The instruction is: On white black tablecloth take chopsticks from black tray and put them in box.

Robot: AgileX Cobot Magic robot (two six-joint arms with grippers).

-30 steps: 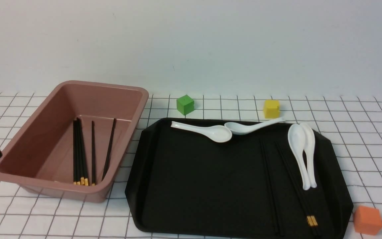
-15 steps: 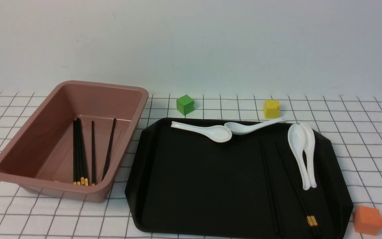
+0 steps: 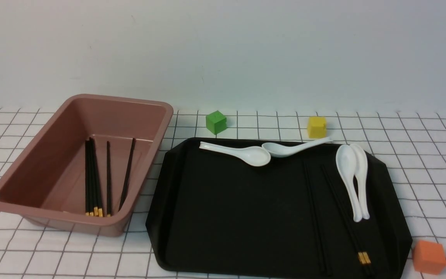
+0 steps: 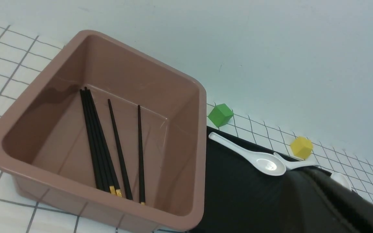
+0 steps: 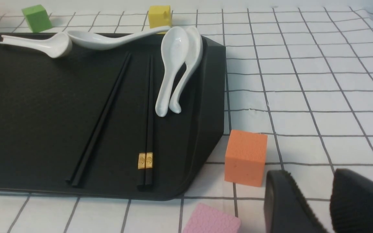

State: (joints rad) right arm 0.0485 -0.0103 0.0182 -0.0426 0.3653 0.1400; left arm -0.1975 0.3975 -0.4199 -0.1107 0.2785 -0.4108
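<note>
The pink-brown box [image 3: 33,170] stands at the left on the grid tablecloth [image 3: 432,182] and holds several black chopsticks [image 3: 95,182]; they also show in the left wrist view [image 4: 99,145]. The black tray [image 3: 238,217] lies to its right. On the tray lie two plain black chopsticks and a pair with gold bands [image 3: 345,217], the pair also showing in the right wrist view [image 5: 148,119]. My left gripper [image 4: 316,170] is empty, its fingers together, near the box's front left. My right gripper [image 5: 309,178] is open and empty over the cloth beside the tray's near right corner.
Several white spoons [image 3: 246,153] lie along the tray's far and right sides. A green cube [image 3: 216,122] and a yellow cube [image 3: 317,126] stand behind the tray. An orange cube [image 3: 429,256] and a pink cube [image 5: 212,220] sit by its near right corner.
My left arm's black part at the left edge of the front view has sunk lower and further out of view. The chopsticks, the spoons and the cubes have not moved.
</note>
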